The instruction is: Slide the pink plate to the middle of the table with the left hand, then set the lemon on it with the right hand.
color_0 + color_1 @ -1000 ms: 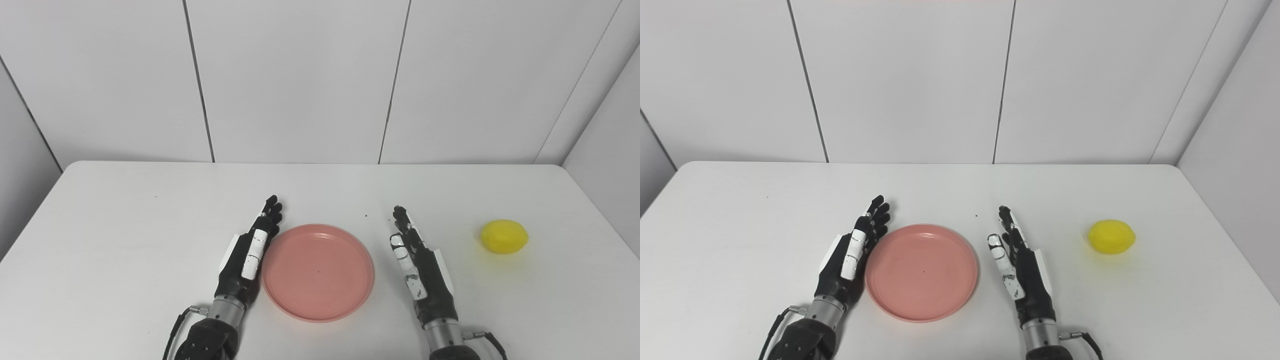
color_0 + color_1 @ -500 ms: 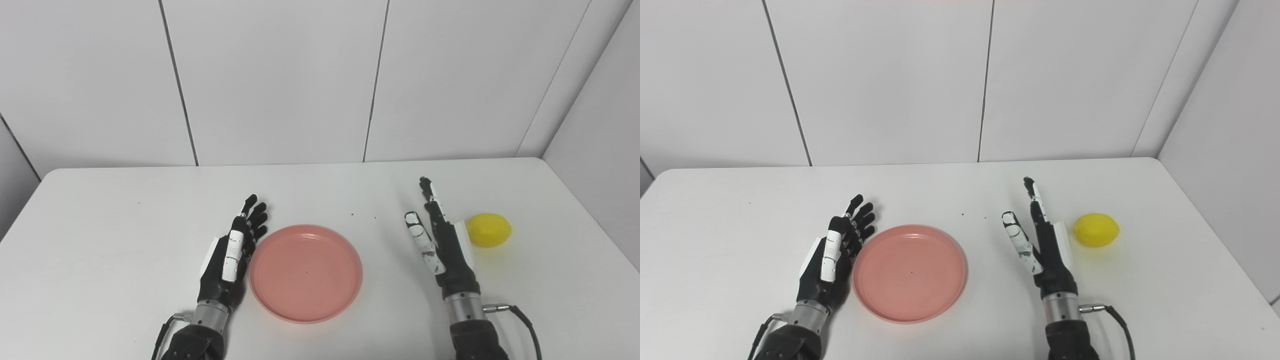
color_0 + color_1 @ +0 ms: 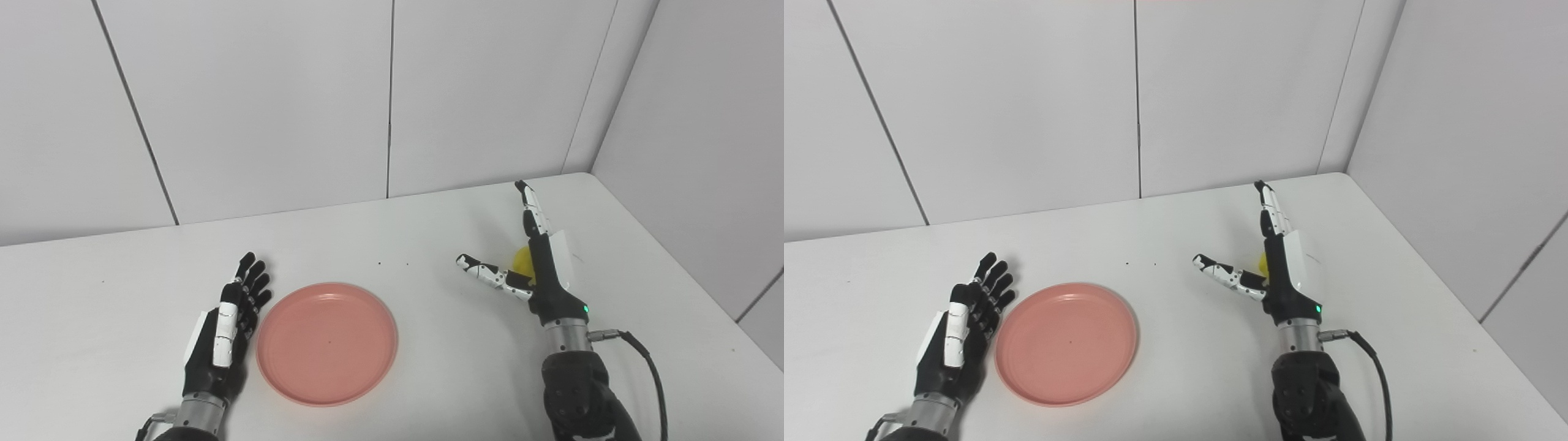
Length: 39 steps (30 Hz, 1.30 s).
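Right hand [image 3: 539, 269] spread with thumb splayed, lemon [image 3: 522, 260] mostly hidden behind its palm, left hand [image 3: 223, 324] spread flat, pink plate [image 3: 326, 342] just beside it on bench [image 3: 92, 318].

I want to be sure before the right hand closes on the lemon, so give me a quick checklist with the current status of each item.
1. Pink plate empty, ready for the fruit: ok.
2. Left hand beside the plate, not over it: ok.
3. Right hand open, thumb spread from fingers: ok.
4. Lemon beside the right hand's palm: ok, though mostly hidden behind the hand.
5. Fingers actually touching the lemon: cannot tell.
6. Table between lemon and plate free of obstacles: ok.
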Motion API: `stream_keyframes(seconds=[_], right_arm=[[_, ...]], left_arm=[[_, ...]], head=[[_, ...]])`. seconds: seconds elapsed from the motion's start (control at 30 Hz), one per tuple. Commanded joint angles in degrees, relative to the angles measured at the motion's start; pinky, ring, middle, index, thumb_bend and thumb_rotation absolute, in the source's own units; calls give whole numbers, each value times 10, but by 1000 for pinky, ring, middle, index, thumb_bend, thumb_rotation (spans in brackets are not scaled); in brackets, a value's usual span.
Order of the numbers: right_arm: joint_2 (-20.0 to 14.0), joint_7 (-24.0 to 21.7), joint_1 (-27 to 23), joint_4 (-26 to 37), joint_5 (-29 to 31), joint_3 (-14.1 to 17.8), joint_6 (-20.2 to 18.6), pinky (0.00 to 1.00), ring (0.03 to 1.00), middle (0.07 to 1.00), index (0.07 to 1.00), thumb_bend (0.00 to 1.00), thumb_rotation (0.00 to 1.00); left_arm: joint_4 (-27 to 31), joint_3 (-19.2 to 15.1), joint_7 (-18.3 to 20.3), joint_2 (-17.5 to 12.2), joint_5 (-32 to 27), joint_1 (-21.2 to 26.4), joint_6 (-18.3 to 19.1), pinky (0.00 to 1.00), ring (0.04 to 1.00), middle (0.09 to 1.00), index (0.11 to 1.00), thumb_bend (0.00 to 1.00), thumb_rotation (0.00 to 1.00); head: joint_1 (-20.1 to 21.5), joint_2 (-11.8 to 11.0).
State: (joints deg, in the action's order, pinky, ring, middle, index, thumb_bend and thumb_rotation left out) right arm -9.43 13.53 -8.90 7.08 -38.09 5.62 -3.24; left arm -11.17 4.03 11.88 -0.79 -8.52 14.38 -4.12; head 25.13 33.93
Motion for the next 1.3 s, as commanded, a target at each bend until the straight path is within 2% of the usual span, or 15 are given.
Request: stream_keyframes(seconds=[0.0,0.13,0.4,0.87,1.13,1.27], right_arm=[[-15,8,-20,18,-27,8,-34,805,913,949,950,808,440],[-24,4,-22,18,-44,7,-62,797,908,941,948,858,380],[-43,-16,-22,20,-63,4,-114,805,910,935,946,906,369],[-71,-49,-21,4,-65,-12,-152,842,909,926,937,907,366],[-76,-64,-25,-15,-49,-12,-156,832,892,910,921,898,267],[-79,-66,-26,-25,-41,-13,-154,779,858,884,894,859,149]], left_arm=[[-27,-7,13,-10,-8,-10,-20,974,979,986,985,831,1000],[-34,-10,15,-10,-12,-7,-25,975,974,977,980,838,1000],[-33,-11,19,-10,-16,-7,-28,977,974,977,980,840,1000],[-24,-12,17,-8,-16,-9,-19,985,973,972,974,822,1000],[-22,-14,20,-10,-19,-9,-19,986,973,972,975,818,1000],[-21,-14,21,-10,-22,-9,-18,985,975,974,973,814,1000]], head=[[3,0],[6,1],[4,5],[-2,10],[-2,11],[-2,11]])
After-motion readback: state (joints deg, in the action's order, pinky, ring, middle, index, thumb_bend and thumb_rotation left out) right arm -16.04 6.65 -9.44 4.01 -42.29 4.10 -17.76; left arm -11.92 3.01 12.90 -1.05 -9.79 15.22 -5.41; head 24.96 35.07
